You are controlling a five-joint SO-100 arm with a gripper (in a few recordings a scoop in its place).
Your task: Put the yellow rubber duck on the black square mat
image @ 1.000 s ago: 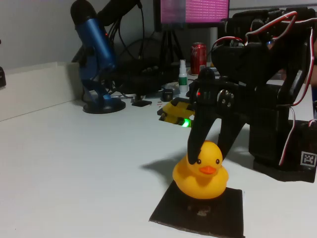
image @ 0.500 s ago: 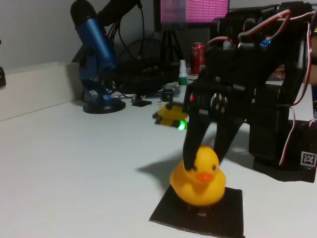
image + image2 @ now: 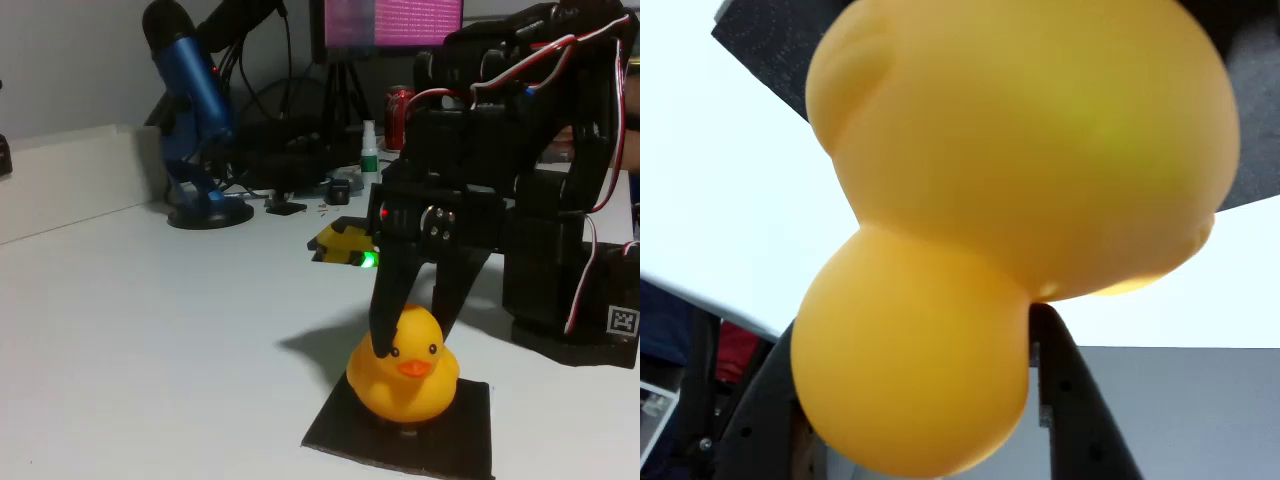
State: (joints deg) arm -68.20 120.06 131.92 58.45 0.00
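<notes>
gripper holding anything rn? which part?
The yellow rubber duck, held by its head: the gripper has one finger on each side of the head, with the duck over the black square mat.

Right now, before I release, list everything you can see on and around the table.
yellow rubber duck: one, yellow with orange beak, sitting on the mat, head between the tool's fingers.
black square mat: one, black, front of table under the duck.
microphone: one, blue, on a round black base, back left.
can: one, red, at the back.
small bottle: one, white, beside the can.
yellow-and-black device: one, green light lit, behind the duck.
screen: one, pink glow, top.
tool: one, black, closed on the duck's head.
</notes>
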